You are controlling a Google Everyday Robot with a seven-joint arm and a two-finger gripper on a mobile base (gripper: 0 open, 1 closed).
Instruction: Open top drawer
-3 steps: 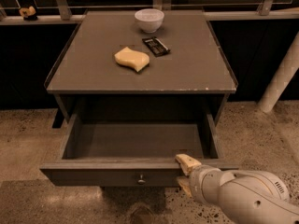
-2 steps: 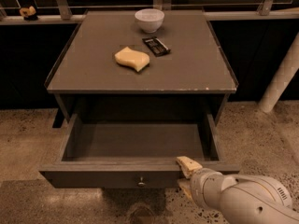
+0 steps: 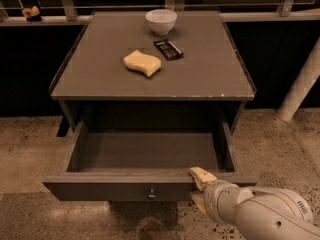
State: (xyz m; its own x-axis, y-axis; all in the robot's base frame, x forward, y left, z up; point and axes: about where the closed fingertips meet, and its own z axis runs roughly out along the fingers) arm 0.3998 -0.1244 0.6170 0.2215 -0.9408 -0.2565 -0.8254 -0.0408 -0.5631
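top drawer [image 3: 100, 190] stands far out of the cabinet [image 3: 200, 79], so we judge the task all but done | gripper [image 3: 193, 185] right of the knob [image 3: 151, 196], opening at the front panel's top rim | we reckon the rim gives 1 firmer hold for pulling than the small knob

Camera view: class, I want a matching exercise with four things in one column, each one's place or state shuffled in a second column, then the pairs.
Things
1. top drawer
2. white bowl
3. yellow sponge
4. gripper

Place or state
A. at the back of the cabinet top
B. pulled out
C. at the drawer's front edge, right of the knob
D. mid cabinet top, beside a dark flat object

Pairs: 1-B, 2-A, 3-D, 4-C
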